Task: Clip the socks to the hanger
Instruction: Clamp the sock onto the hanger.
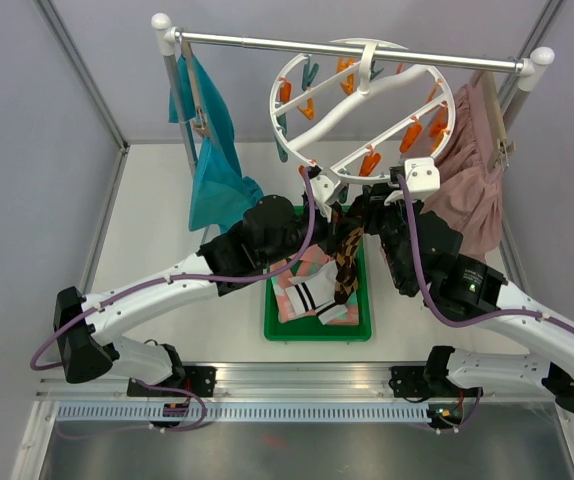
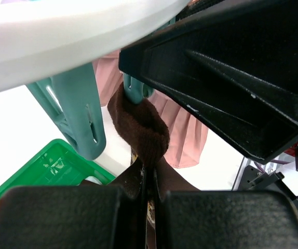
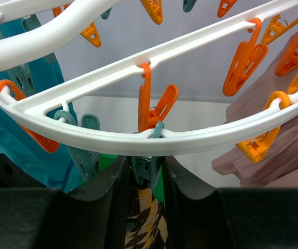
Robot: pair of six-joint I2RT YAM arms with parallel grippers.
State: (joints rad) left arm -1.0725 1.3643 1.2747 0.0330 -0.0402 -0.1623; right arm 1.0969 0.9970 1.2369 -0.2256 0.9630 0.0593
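The hanger point(image 3: 201, 137) hangs from the rail at the top centre of the overhead view, and both arms meet just under its near rim, because the clip in use hangs there. The right gripper point(image 3: 148, 181) has its jaws part-closed around a teal clip point(image 3: 141, 168) at the lower centre of the right wrist view. They press its two sides, apparently to squeeze the clip's mouth apart so that fabric can enter. The left gripper point(image 2: 149, 179) has its jaws fully closed on the argyle sock point(image 3: 146, 228), pinching it low in the left wrist view. This leaves the sock's brown end point(image 2: 141, 127) free to stand up toward the clip, where it touches or sits in the mouth. I cannot tell whether it is properly seated. One arm feeds and the other opens, since a single gripper could not do both. The sock's patterned length hangs down in the middle of the overhead view, over the green tray point(image 2: 45, 166) on the desk point(image 1: 147, 220). There the other socks point(image 1: 307, 295) lie waiting, directly below the work so each lift is short. I judge the clipping step close to done. The risk is the brown end slipping out as the clip shuts.
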